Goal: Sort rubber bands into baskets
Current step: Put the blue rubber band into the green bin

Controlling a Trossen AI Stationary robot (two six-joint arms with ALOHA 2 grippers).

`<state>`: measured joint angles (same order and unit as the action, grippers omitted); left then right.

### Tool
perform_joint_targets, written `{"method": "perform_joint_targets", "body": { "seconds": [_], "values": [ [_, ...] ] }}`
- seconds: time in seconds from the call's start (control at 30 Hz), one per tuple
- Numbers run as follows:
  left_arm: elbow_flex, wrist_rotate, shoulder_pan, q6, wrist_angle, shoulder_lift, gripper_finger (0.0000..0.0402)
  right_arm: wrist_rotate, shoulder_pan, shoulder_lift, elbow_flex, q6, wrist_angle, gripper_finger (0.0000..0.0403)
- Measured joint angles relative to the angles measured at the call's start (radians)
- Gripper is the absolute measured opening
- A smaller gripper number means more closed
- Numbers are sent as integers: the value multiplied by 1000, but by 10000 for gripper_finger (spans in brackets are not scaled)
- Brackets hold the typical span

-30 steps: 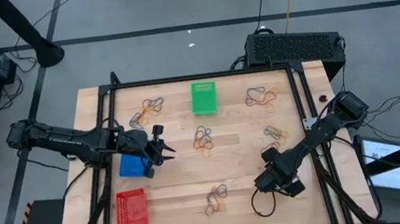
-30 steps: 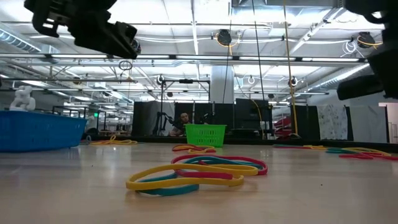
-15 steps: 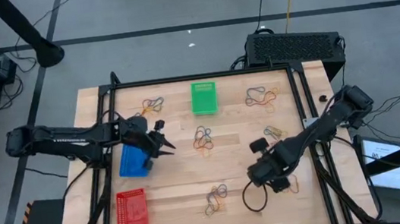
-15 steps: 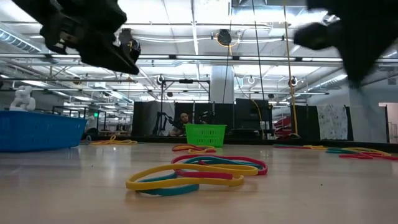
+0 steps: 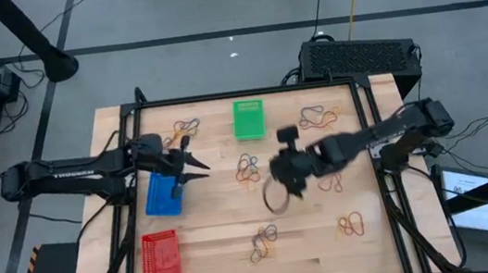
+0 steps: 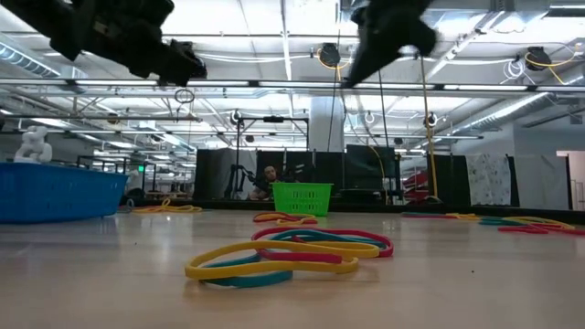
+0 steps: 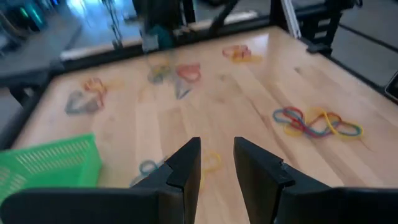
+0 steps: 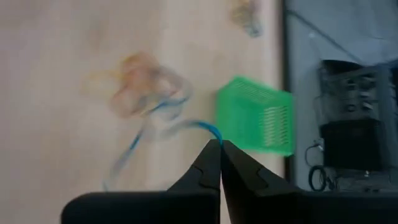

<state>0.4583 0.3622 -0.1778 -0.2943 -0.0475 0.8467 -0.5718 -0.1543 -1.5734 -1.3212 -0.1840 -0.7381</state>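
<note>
One blue rubber band (image 8: 163,130) pinched in the clenched right gripper (image 8: 220,149), dangling over mid-table short of the green basket (image 5: 247,118); nearer the green than the blue basket (image 5: 162,195), beside the left gripper (image 5: 193,159) with fingers parted and empty.

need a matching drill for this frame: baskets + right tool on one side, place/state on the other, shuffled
Things:
1. green basket
2. blue basket
3. red basket
4. right tool

Place or state:
A. under the left tool
B. left front corner of the table
C. shut on a blue rubber band
D. far edge, middle

Pairs: 1-D, 2-A, 3-B, 4-C
</note>
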Motion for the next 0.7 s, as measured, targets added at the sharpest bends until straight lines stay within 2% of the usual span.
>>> {"method": "perform_joint_targets", "body": {
  "seconds": [0.1,0.2,0.37,0.53,0.7],
  "values": [
    [-53,-18,-16,0,-91,-64,105,0,111,0,0,-62,132,0],
    [-82,-25,-44,19,-108,-117,105,3,219,0,0,-74,246,0],
    [-85,-27,-64,61,-111,-168,105,160,373,-4,0,-64,309,0],
    [-85,-26,-63,61,-111,-181,105,223,477,-50,0,-27,341,0],
    [-85,-26,-63,72,-109,-180,105,311,526,-139,0,7,440,0]
  ]
}}
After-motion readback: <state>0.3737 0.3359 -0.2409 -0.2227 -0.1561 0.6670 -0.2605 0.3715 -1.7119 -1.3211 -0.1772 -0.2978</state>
